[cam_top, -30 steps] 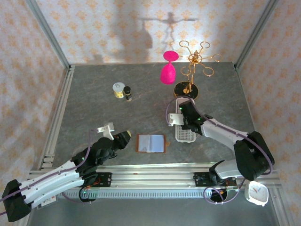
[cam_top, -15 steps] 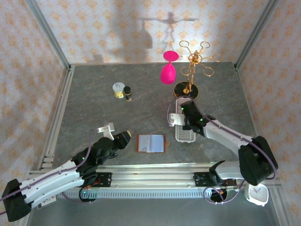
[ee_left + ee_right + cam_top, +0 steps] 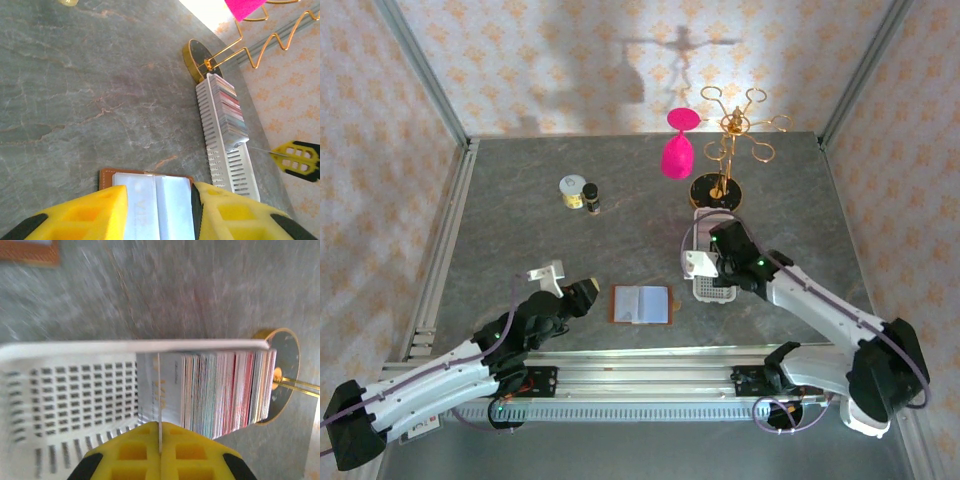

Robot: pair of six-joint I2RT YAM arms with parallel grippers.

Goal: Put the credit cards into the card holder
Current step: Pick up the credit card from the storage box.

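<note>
Extraction is the step in hand, we judge: the right gripper (image 3: 160,437) is closed on the edge of a single credit card (image 3: 159,405), pinched between its fingers, at the front of the stacked credit cards (image 3: 225,392) standing in the white tray (image 3: 70,347). The card holder (image 3: 641,304) lies open on the desk (image 3: 520,230), just ahead of the left gripper (image 3: 159,192), jaws part open and empty. Next we must lift the card clear and carry it to a pocket. Since a second ago, the right arm has drawn back toward its base; card holder and left arm are unmoved.
</note>
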